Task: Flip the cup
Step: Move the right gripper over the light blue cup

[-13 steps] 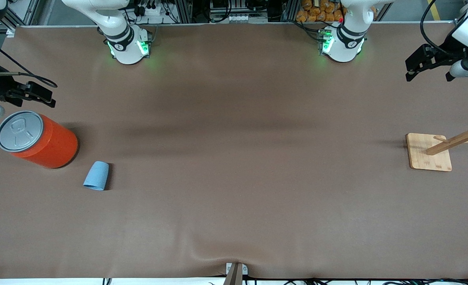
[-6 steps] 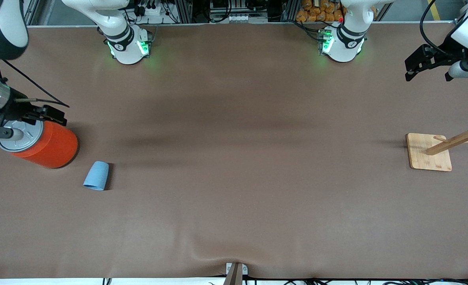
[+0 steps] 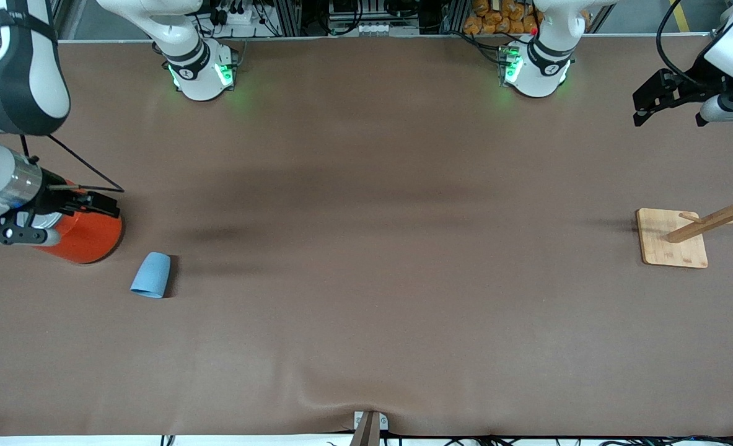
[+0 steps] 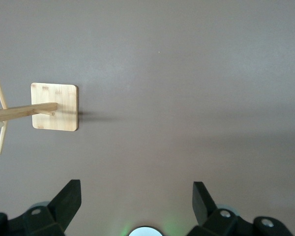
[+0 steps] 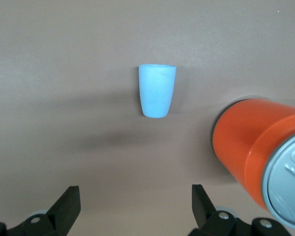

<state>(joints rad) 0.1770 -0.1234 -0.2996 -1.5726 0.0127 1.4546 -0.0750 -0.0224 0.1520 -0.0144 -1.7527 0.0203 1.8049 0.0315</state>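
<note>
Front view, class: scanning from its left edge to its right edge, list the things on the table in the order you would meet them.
Orange can → cup → wooden rack.

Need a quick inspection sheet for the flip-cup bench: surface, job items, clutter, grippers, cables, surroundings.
Surface: brown table cover, with a wrinkle at the edge nearest the front camera.
Job's things: cup, light blue, lying on its side, untouched.
Clutter: orange can beside the cup, toward the right arm's end; wooden rack toward the left arm's end.
Grippers: right gripper open, empty, over the can, cup in its wrist view; left gripper open, empty, waiting over the table near the rack.
Cables: black cable on the right arm.
Surroundings: metal frames and wiring above the table's top edge in the front view.
</note>
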